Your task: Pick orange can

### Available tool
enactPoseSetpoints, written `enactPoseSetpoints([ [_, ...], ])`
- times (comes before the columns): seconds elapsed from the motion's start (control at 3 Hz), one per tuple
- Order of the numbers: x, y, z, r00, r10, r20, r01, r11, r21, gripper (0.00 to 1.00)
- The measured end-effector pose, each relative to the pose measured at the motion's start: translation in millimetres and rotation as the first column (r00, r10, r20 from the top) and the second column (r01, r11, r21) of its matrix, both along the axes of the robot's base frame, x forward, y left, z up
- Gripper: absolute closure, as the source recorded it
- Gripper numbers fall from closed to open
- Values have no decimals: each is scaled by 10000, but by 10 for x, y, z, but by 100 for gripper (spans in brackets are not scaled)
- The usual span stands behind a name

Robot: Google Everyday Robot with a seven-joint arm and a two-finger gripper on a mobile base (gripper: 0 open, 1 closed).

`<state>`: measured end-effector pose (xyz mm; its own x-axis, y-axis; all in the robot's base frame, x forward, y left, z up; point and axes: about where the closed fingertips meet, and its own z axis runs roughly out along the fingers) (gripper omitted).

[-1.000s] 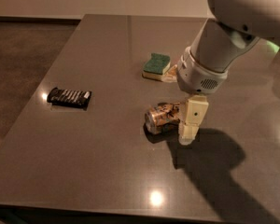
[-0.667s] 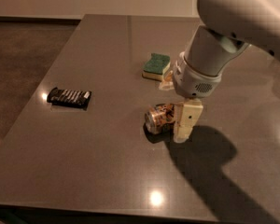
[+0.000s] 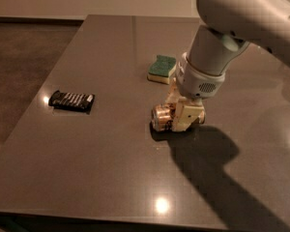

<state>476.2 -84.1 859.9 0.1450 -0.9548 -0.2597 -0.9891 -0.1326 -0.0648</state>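
We find the can [image 3: 160, 118] lying on its side on the counter [image 3: 87, 168], with the hand [image 3: 182, 115] down over it. Whether it grips, we cannot tell. Risk: the round can rolls or slips free on lifting.

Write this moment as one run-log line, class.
gripper: low over table, at orange can | orange can: on its side on table | sponge: behind gripper | wrapped bar: apart, near table edge
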Motion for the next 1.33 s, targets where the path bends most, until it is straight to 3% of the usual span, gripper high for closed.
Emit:
enactPoseSetpoints([
  [0.33, 60, -127, 444, 9993, -205, -309, 229, 9966, 794, 99],
  [0.67, 158, -170, 884, 9995, -283, -112, 296, 9893, 1426, 100],
  [1.0, 320, -126, 1294, 9970, -426, 646, 279, 9766, 2131, 100],
  [1.33, 344, -109, 1305, 9963, -452, 731, 283, 9755, 2182, 100],
])
